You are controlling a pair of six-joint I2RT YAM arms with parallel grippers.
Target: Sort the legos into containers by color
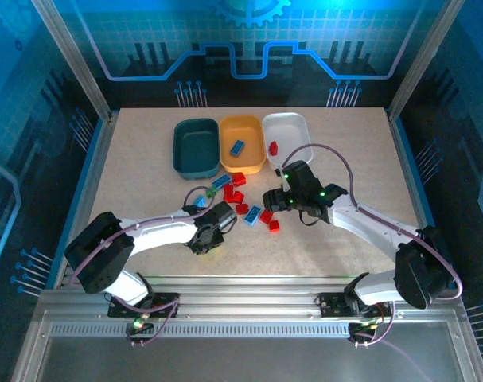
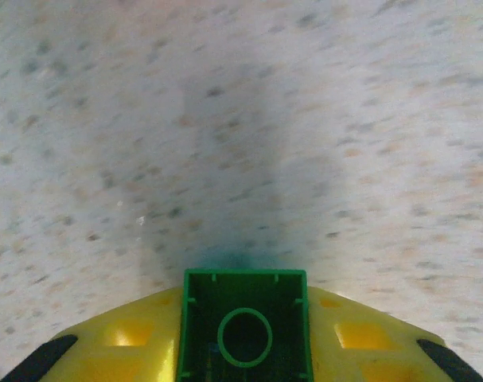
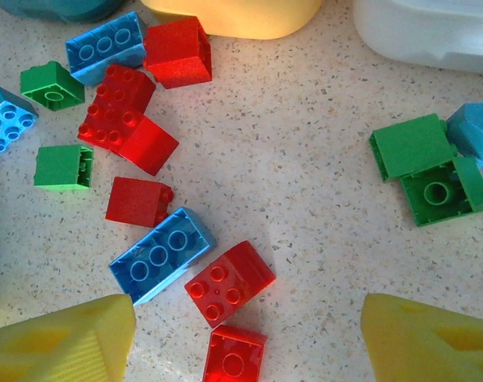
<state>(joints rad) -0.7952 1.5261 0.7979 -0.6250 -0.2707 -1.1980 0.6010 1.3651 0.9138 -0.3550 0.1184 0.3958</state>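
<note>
Top external view: three trays stand in a row at the far side of the speckled surface (image 1: 146, 199): a teal tray (image 1: 195, 151), an orange tray (image 1: 251, 131) and a white tray (image 1: 293, 126). A loose scatter of bricks (image 1: 235, 191) lies just in front of them, between the two arms. One blue brick (image 1: 237, 147) lies in the orange tray and one red brick (image 1: 273, 147) in the white.

The left arm (image 1: 157, 231) reaches in low from the near side. Its wrist camera shows the left jaws closed on a green brick (image 2: 243, 326), with the hollow underside turned to the lens. The right arm (image 1: 368, 219) hangs over the pile, the right jaws wide apart with nothing between them.

From the right wrist, the bricks are glossy studded blocks in red, green and light blue. Some sit studs-up, like one of the red bricks. Others are tipped over, like the upturned green brick (image 3: 444, 191), which shows its open base and touches a second green one.

They look light, hard and rigid, unlikely to break, with smooth walls that could slip or twist in a loose pinch. The surest hold appears to be across two flat opposite sides, below the studs. Bricks that touch a neighbour may need an approach from their free sides.
</note>
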